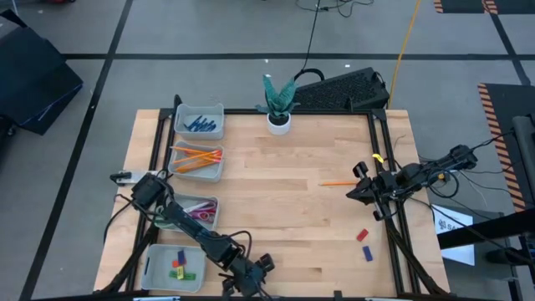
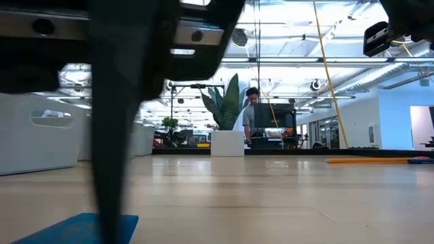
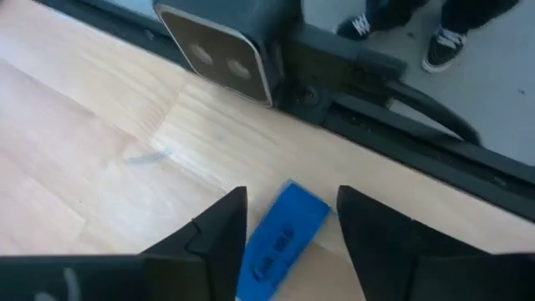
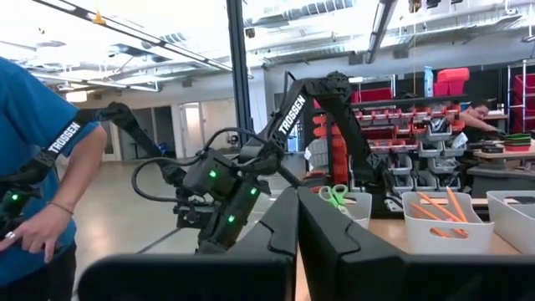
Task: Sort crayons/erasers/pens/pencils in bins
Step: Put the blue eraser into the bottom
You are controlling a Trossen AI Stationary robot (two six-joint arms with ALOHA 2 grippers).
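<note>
A blue eraser (image 3: 280, 238) lies flat on the wood near the table's front edge. My left gripper (image 3: 290, 196) (image 1: 251, 280) is open, one finger on each side of it. The gripper hides the eraser in the high view. My right gripper (image 1: 358, 191) (image 4: 297, 219) is shut with nothing in it, raised at the table's right. Next to it an orange pencil (image 1: 338, 182) lies on the table. A red eraser (image 1: 362, 236) and another blue eraser (image 1: 367, 252) lie at the near right. Four bins stand along the left edge: pens (image 1: 199, 124), pencils (image 1: 196, 159), scissors (image 1: 197, 209), erasers (image 1: 174, 266).
A white plant pot (image 1: 278, 121) stands at the far edge, with a dark keyboard-like thing (image 1: 343, 90) behind it. A camera housing (image 3: 221, 46) and a dark rail line the front edge by my left gripper. A person in a blue shirt (image 4: 42, 142) stands beyond the table.
</note>
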